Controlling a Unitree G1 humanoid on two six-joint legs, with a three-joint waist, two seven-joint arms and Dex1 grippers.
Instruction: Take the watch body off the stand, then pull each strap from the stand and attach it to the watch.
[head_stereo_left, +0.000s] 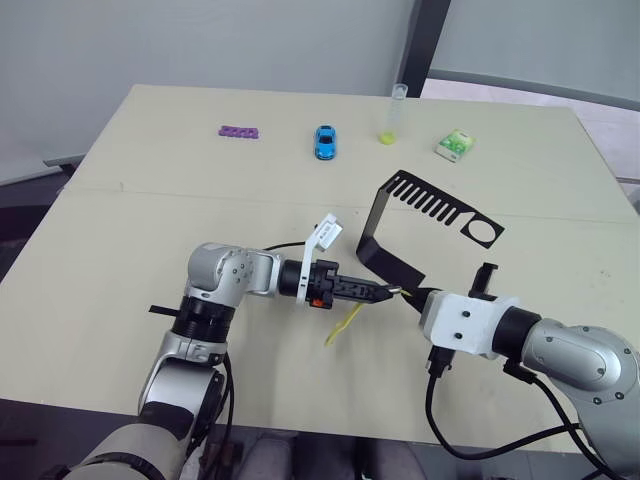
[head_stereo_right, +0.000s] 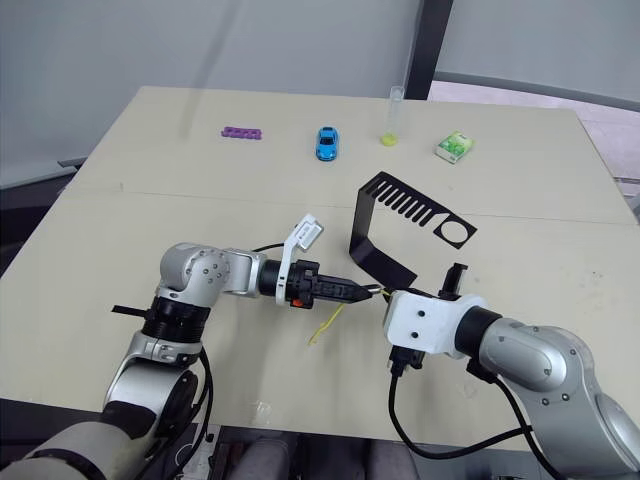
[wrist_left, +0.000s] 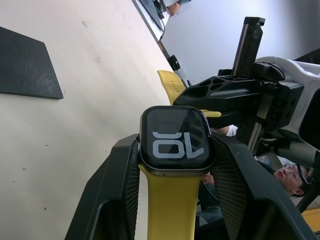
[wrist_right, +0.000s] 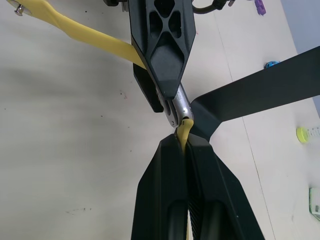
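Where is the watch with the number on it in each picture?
Left eye view: the watch body sits mid-table, between the left gripper and right gripper.
Right eye view: again between the two grippers.
Left wrist view: centre, screen facing the camera.
Right wrist view: its grey rim shows at centre.
Shared landmark: the black stand beside it.

Looked like a robotics lab: bare beige counter w/ odd test props, plain grey wall.
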